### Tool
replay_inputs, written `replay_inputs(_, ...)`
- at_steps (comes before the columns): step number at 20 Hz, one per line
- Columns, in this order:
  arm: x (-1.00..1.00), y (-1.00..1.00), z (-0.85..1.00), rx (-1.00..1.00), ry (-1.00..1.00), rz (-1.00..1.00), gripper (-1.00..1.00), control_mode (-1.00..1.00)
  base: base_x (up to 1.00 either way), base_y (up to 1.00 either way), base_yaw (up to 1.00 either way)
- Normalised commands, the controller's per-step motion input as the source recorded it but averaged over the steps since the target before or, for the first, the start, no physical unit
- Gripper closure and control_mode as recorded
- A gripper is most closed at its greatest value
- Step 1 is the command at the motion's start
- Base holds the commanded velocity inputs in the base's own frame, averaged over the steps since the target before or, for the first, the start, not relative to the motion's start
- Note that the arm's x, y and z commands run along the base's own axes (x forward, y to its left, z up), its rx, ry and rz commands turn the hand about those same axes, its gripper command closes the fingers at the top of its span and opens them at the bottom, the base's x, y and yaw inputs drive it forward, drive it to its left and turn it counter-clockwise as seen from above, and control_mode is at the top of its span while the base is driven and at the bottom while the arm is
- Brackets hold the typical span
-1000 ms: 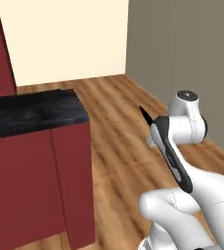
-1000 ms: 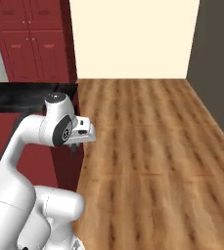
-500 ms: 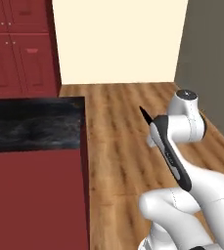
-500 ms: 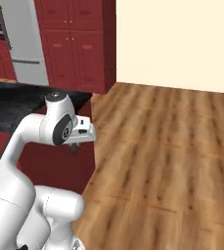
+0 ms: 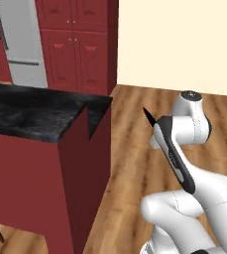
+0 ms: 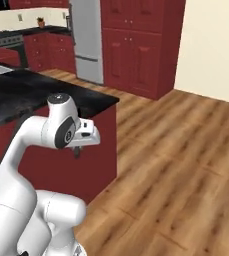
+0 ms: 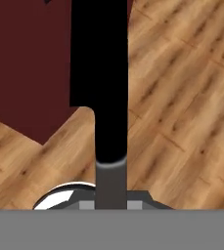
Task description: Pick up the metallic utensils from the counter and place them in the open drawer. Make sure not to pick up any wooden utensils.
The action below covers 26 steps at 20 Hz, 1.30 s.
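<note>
My base has swung round, bringing the black counter (image 5: 35, 113) across the left of frame, while my gripper (image 7: 111, 195) stays pinched on the black-handled knife (image 7: 101, 73), drawer yet to find.

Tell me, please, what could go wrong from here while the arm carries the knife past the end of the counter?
1. The fingers hold the knife only at its handle end, and its long blade juts far forward, so a swing might twist it loose onto the wooden floor.
2. The knife tip points toward the counter corner; a turn could strike the red end panel.
3. The open drawer cannot be seen here, so lining up for it may take extra driving.
</note>
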Motion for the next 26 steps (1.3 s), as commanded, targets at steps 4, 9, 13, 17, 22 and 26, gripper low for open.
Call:
replay_inputs(4, 0.00, 0.00, 0.00, 0.00, 0.00, 0.00, 1.00, 1.00, 0.33, -0.84, 0.62)
replay_inputs(9, 0.00, 0.00, 0.00, 0.00, 0.00, 0.00, 1.00, 1.00, 0.58, -0.85, 0.58)
replay_inputs(13, 0.00, 0.00, 0.00, 0.00, 0.00, 0.00, 1.00, 1.00, 1.00, -0.78, 0.43)
replay_inputs(17, 0.00, 0.00, 0.00, 0.00, 0.00, 0.00, 1.00, 1.00, 0.98, -0.88, 0.37)
replay_inputs(22, 0.00, 0.00, 0.00, 0.00, 0.00, 0.00, 1.00, 1.00, 0.81, -1.00, 0.31)
replay_inputs(26, 0.00, 0.00, 0.00, 0.00, 0.00, 0.00, 1.00, 1.00, 0.79, -1.00, 0.28)
